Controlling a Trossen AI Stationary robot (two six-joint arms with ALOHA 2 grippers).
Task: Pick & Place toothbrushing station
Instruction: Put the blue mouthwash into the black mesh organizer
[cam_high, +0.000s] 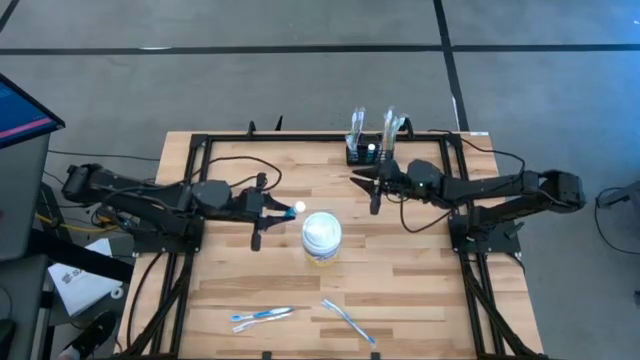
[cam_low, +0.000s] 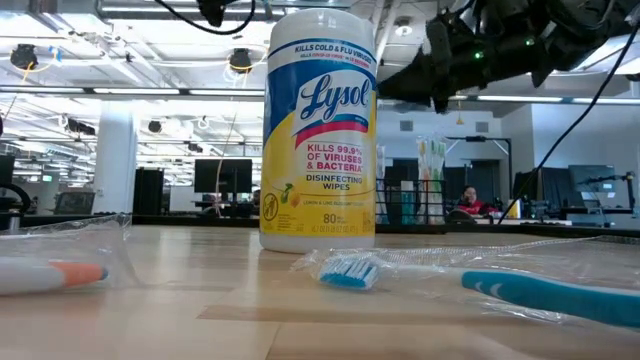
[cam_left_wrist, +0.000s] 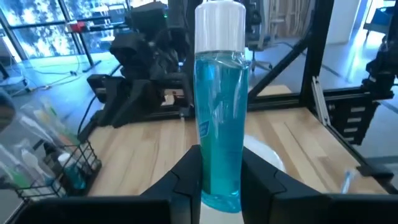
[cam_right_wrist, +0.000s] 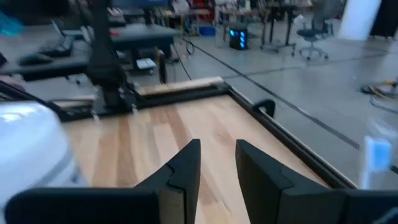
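Observation:
The black wire rack (cam_high: 371, 152) stands at the table's far edge, with packaged toothbrushes sticking up out of it. It also shows in the left wrist view (cam_left_wrist: 59, 168) and, far back, in the low view (cam_low: 420, 195). My left gripper (cam_high: 286, 208) is left of the round white tub (cam_high: 322, 238), shut on a clear bottle of blue liquid with a white cap (cam_left_wrist: 219, 99). My right gripper (cam_high: 366, 183) hovers just in front of the rack, open and empty (cam_right_wrist: 217, 168). My left gripper pinches the blue bottle's lower part (cam_left_wrist: 219, 180) between its two fingers, one on each side. The fingers come level from the table's left. The bottle stands upright in the hold, its white cap (cam_high: 297, 208) on top. Its base is clear of the table.
The white tub is a Lysol wipes canister (cam_low: 318, 130) at the table's middle. Three toothbrushes in clear wrappers (cam_high: 262, 315) (cam_high: 346, 318) lie near the front edge. A black frame (cam_high: 200, 140) runs around the tabletop. A person (cam_low: 466, 205) sits in the room beyond.

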